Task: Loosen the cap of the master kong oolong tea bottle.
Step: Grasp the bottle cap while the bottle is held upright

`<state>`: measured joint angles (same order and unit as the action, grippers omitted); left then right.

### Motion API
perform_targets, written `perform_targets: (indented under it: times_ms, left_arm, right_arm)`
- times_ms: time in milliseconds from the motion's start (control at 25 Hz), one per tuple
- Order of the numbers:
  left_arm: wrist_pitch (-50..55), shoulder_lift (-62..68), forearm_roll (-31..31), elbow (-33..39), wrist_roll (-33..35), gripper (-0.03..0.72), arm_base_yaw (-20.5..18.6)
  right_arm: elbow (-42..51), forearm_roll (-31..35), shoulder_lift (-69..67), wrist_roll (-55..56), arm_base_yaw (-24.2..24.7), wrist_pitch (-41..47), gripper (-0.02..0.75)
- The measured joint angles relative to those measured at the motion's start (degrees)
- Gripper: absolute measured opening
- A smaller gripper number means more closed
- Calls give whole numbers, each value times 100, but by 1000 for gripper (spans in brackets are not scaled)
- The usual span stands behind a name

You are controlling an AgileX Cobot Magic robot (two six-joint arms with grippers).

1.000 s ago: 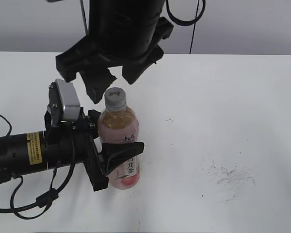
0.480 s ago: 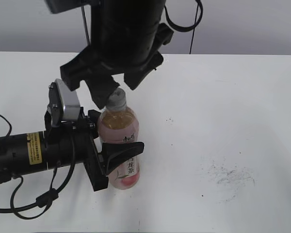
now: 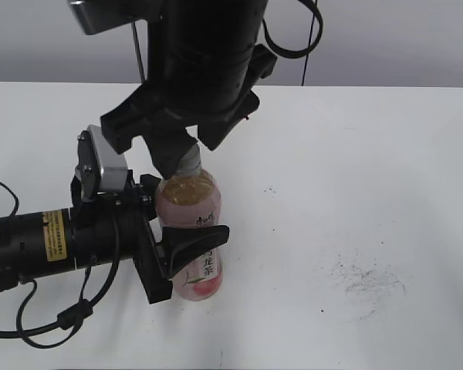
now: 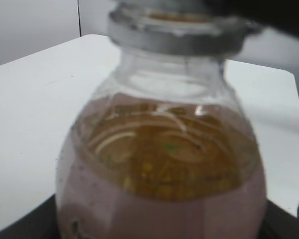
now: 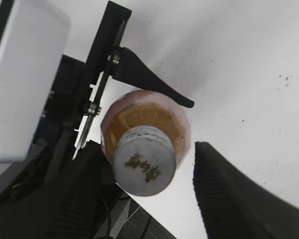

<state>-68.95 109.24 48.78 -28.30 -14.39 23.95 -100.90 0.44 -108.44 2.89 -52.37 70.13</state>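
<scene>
Master Kong oolong tea bottle point(image 3: 191, 231), a clear plastic bottle of amber tea with a pink peach-printed label and a white strip of Chinese characters, is standing upright on the white table point(image 3: 355, 193), left of centre in the exterior view. Its small round grey-white plastic screw cap point(image 5: 144, 160), with a dark logo on top, is sitting on the neck.

From the left, the black left gripper point(image 3: 181, 258) is reaching in level with the table, and its fingers point(image 3: 197, 240) are holding the bottle at the label, one curved finger wrapping across the front. The left wrist view is filled by the bottle's shoulder and the tea line, blurred by closeness, with the cap's grey collar at the top.

Above, the bulky black right gripper point(image 5: 145, 194) is hanging over the bottle's top. In the exterior view one finger is covering part of the cap. In the right wrist view the cap is lying between two ribbed dark fingers point(image 5: 229, 194): the left one is at the cap's edge, while a strip of table is showing between the cap and the right one, so the jaws are standing apart around the cap and not gripping it

Faint dark scuff marks point(image 3: 363, 281) are lying on the table well to the right of the bottle
</scene>
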Motion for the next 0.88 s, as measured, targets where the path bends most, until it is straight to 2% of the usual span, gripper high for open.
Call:
perform_targets:
  times_ms: [80, 240, 480, 880]
  left_arm:
    - [0, 0, 0, 0, 0, 427, 0]
    - [0, 0, 0, 0, 0, 427, 0]
    - [0, 0, -5, 0, 0, 427, 0]
    - [0, 0, 22, 0, 30, 427, 0]
  right_arm:
    - [0, 0, 0, 0, 0, 0, 418]
    - [0, 16, 0, -92, 0, 0, 279]
    - [0, 24, 0, -868, 0, 0, 269]
    - [-11, 24, 5, -5747, 0, 0, 269]
